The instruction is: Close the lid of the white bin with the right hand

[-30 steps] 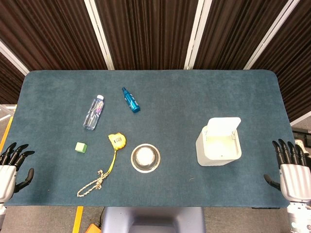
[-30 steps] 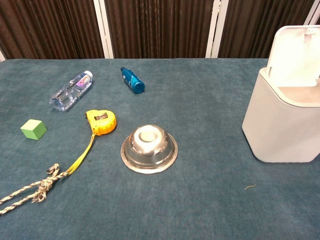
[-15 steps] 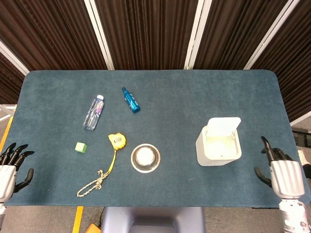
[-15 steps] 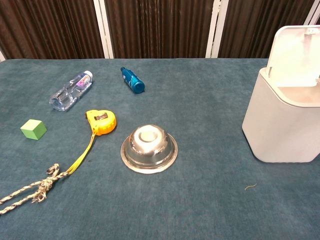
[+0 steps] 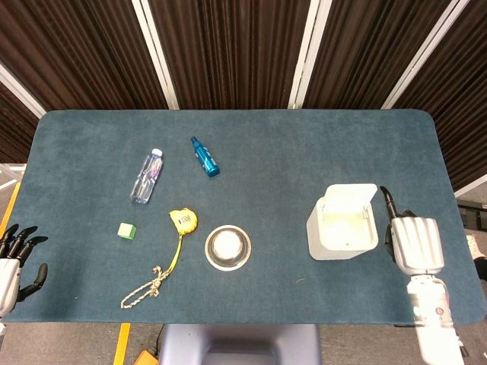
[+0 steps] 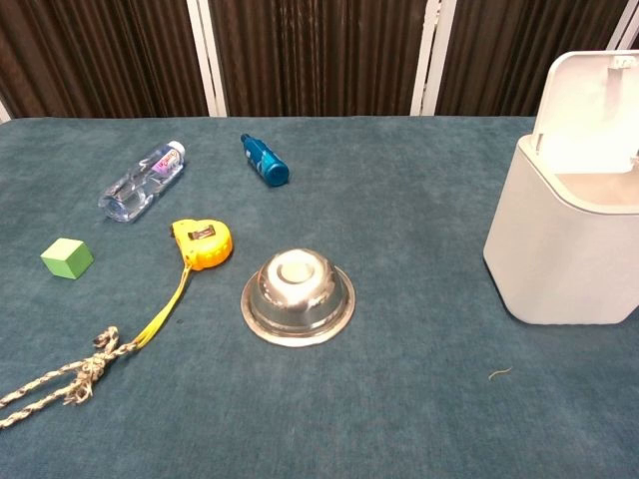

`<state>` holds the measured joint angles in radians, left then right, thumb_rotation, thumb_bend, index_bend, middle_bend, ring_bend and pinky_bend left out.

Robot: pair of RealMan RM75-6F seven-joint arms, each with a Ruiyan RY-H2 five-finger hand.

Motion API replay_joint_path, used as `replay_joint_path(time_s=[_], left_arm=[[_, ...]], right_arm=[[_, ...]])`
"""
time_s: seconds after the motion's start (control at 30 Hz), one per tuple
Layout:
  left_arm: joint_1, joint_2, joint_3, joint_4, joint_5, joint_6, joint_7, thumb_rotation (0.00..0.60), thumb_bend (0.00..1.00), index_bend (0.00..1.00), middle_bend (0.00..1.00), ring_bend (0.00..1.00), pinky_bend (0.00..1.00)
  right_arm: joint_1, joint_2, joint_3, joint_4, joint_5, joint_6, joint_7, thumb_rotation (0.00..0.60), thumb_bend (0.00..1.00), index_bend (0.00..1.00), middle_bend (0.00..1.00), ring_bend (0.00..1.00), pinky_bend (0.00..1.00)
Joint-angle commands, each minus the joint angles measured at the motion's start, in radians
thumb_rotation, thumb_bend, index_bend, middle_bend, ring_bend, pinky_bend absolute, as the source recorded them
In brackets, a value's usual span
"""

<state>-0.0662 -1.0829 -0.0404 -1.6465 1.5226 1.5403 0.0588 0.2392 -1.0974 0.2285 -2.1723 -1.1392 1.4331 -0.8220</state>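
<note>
Just right of the open-lidded white bin (image 5: 342, 222), the right robot hand (image 5: 415, 243), empty, one finger out, the others curled in.

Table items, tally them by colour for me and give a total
White: 1, bin
Blue: 1, spray bottle
Clear: 1, water bottle
Green: 1, cube
Yellow: 1, tape measure
Silver: 1, bowl
Beige: 1, rope
Total: 7

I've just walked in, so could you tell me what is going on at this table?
The robot is about to shut a white bin whose lid stands open. Its right hand is beside the bin, on the bin's right, not touching it and holding nothing. The left hand is at the table's near left edge, fingers apart.
</note>
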Motion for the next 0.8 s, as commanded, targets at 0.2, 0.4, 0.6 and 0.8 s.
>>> replay_joint_path(time_s=[0.2,0.4,0.6,0.8], left_arm=[[-0.002,0.0,-0.002,0.002,-0.001,-0.004,-0.002,0.6,0.46,0.28,0.15,0.05,0.21],[-0.003,-0.001,-0.003,0.003,-0.001,-0.005,0.0,0.6,0.46,0.28,0.15,0.05,0.21],[-0.002,-0.001,-0.006,0.005,-0.003,-0.001,-0.006,0.6,0.46,0.28,0.15,0.05,0.21],[0.0,-0.003,-0.007,0.008,0.003,0.006,-0.011,0.6,0.46,0.28,0.15,0.05,0.21]], right_arm=[[0.223,-0.045,0.134,-0.06,0.422,-0.039,-0.206,0.6,0.94,0.03,0.75,0.65,0.93],[0.304,-0.051,0.146,-0.048,0.536,-0.054,-0.211,0.6,0.94,0.06,0.75,0.65,0.93],[0.334,-0.043,0.1,-0.07,0.554,-0.032,-0.214,0.6,0.94,0.12,0.75,0.65,0.93],[0.338,-0.019,0.037,-0.118,0.553,-0.007,-0.218,0.6,0.94,0.25,0.75,0.65,0.93]])
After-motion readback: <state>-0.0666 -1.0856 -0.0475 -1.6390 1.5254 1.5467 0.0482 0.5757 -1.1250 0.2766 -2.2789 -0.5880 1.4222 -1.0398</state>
